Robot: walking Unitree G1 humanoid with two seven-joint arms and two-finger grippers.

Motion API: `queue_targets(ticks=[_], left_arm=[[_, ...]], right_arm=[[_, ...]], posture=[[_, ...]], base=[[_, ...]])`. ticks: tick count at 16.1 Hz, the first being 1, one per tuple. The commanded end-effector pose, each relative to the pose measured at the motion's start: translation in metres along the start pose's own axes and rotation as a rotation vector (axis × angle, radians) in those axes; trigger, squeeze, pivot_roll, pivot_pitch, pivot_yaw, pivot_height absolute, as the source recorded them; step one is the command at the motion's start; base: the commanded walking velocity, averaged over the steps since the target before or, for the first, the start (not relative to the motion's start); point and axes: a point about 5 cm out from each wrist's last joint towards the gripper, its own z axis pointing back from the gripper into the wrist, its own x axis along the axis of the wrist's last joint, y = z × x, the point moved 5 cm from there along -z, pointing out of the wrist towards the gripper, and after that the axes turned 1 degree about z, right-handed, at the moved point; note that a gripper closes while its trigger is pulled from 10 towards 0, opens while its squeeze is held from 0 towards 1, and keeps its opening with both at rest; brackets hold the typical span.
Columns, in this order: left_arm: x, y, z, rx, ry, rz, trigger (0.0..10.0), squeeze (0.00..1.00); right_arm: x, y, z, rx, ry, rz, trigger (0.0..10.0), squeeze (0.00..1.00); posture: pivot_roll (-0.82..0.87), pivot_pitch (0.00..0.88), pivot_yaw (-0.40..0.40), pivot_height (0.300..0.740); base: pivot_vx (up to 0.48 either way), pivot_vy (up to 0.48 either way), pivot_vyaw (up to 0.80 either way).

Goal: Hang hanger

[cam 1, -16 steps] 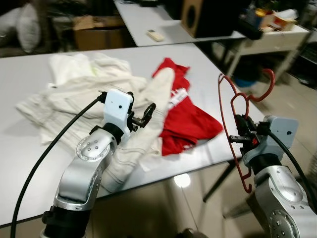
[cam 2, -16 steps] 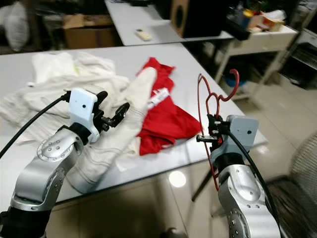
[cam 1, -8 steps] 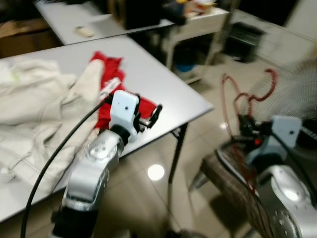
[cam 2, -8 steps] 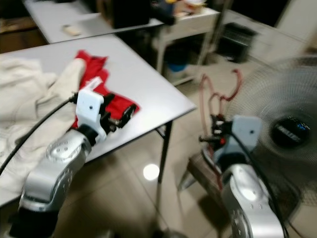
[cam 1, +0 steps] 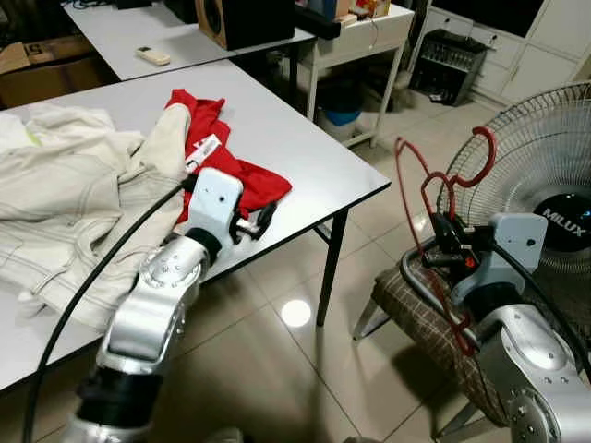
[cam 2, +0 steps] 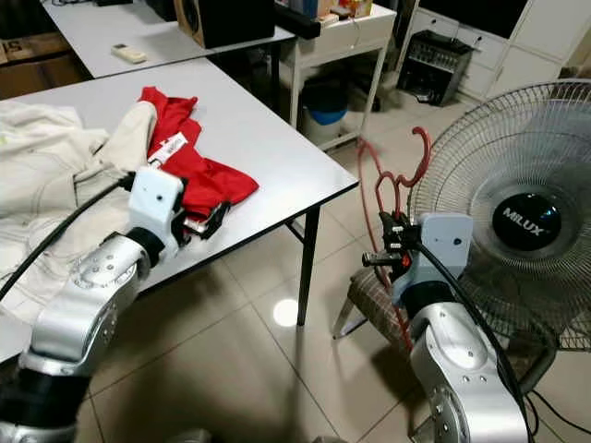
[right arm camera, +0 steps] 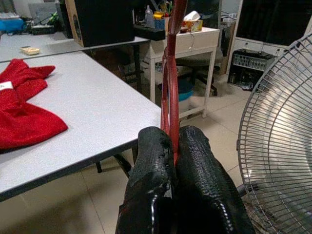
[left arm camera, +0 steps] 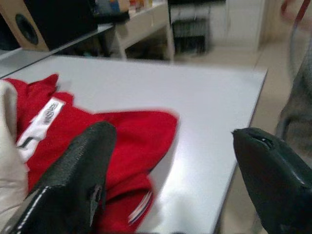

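A red wire hanger [cam 1: 417,198] stands upright in my right gripper [cam 1: 443,244], its hook [cam 1: 481,155] topmost and turned toward the fan. In the right wrist view the black fingers [right arm camera: 153,161] are pressed together on the hanger's red wires [right arm camera: 170,73]. This gripper is off the table's right end, above a chair seat. My left gripper [cam 1: 259,221] is open and holds nothing, hovering at the table's front edge beside a red garment [cam 1: 211,152]. In the left wrist view the two fingers [left arm camera: 80,168] stand wide apart over that red garment [left arm camera: 131,134].
The white table [cam 1: 314,152] also carries a heap of cream clothes [cam 1: 69,189]. A chair with a checked seat [cam 1: 416,309] and a standing fan [cam 1: 549,198] are at the right. Behind stand a second table with a remote [cam 1: 152,56], a speaker [cam 1: 245,18] and a white desk [cam 1: 369,32].
The camera has swung right: the table has slid left in view and the fan and chair have come in. The hanger stays in the right gripper. The left gripper stays open.
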Motion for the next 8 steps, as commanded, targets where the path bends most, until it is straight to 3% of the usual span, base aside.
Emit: queue_targets(ticks=[1,2,3,4,5,6,7,8], left_arm=[[0.0,0.005,-0.006,0.005,0.016,-0.083,10.0,1.0],[-0.001,0.007,-0.008,-0.004,0.024,-0.135,10.0,0.55],[-0.002,0.009,-0.011,-0.05,0.035,-0.24,10.0,0.2],[-0.003,0.013,-0.013,-0.072,0.043,-0.275,10.0,0.02],[-0.003,0.016,-0.014,-0.096,0.052,-0.304,8.8,0.0],[-0.01,0.017,-0.015,-0.166,0.082,-0.401,1.0,0.0],[-0.015,0.017,-0.014,-0.209,0.105,-0.427,0.0,0.0],[-0.019,0.021,-0.016,-0.219,0.123,-0.462,0.0,0.0]], right_arm=[[0.002,0.003,-0.001,0.023,-0.008,0.019,10.0,0.0],[0.002,0.004,-0.001,0.029,-0.008,0.032,10.0,0.0],[0.002,0.005,-0.001,0.043,-0.01,0.054,10.0,0.0],[0.002,0.006,-0.001,0.052,-0.012,0.061,10.0,0.0],[0.002,0.006,0.0,0.054,-0.012,0.063,10.0,0.0],[0.0,0.007,0.0,0.061,-0.008,0.066,10.0,0.0],[-0.001,0.009,0.0,0.066,-0.006,0.067,10.0,0.0],[-0.001,0.011,0.0,0.07,-0.006,0.068,10.0,0.0]], posture=[[-0.08,0.044,-0.022,0.74],[-0.08,0.044,-0.021,0.74],[-0.09,0.041,-0.012,0.74],[-0.09,0.042,-0.012,0.74],[-0.09,0.041,-0.012,0.74],[-0.09,0.037,-0.011,0.74],[-0.09,0.037,-0.01,0.74],[-0.09,0.035,-0.011,0.74]], base=[[0.0,0.0,0.0],[0.0,0.0,0.0],[0.0,0.0,0.0],[0.0,0.0,0.0],[0.0,0.0,0.0],[0.0,0.0,0.0],[0.0,0.0,0.0],[0.0,0.0,0.0]])
